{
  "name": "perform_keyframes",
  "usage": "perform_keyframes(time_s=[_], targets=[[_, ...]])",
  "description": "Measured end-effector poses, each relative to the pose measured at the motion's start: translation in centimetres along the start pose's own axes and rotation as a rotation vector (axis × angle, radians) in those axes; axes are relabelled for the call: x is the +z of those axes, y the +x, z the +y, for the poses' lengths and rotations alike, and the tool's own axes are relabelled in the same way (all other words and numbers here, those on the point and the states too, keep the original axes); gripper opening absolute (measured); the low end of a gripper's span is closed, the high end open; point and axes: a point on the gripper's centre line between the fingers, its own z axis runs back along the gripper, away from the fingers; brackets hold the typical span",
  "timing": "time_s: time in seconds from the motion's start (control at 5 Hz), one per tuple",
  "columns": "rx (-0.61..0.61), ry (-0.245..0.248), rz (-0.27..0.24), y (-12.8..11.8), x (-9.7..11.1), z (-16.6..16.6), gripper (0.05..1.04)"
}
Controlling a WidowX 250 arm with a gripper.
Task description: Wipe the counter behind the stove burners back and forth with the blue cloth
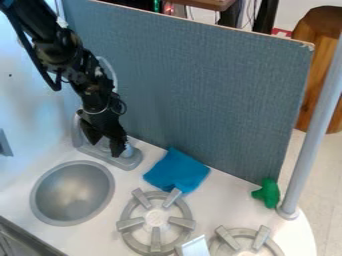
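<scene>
Gripper (pixel 105 144) fingers spread apart, approx. half-open, nothing held; over faucet base (pixel 134 159), behind sink (pixel 72 193). Blue cloth (pixel 175 170) ungrasped, nr. sink; green toy (pixel 268 193) well apart from sink. Prog.: no pickup underway; start vs. finish unclear.

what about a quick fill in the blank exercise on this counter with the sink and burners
The gripper hanging at the faucet is ____ in colour.
The cloth beside the burner is ____ in colour.
The rim of the sink is ____ in shape.
The small object near the foot of the grey pole is ____ in colour.
Missing words: black; blue; round; green
</scene>
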Motion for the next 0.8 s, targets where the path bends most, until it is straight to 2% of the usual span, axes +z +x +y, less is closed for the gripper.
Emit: perform_keyframes(time_s=[0.2, 0.4, 0.8], targets=[[-0.001, -0.016, 0.038, -1.0, -1.3, -0.5, 1.009], [-0.018, -0.013, 0.053, -0.9, -2.5, -0.4, 1.009], [-0.042, -0.025, 0.007, 0.5, -4.1, -0.6, 1.009]])
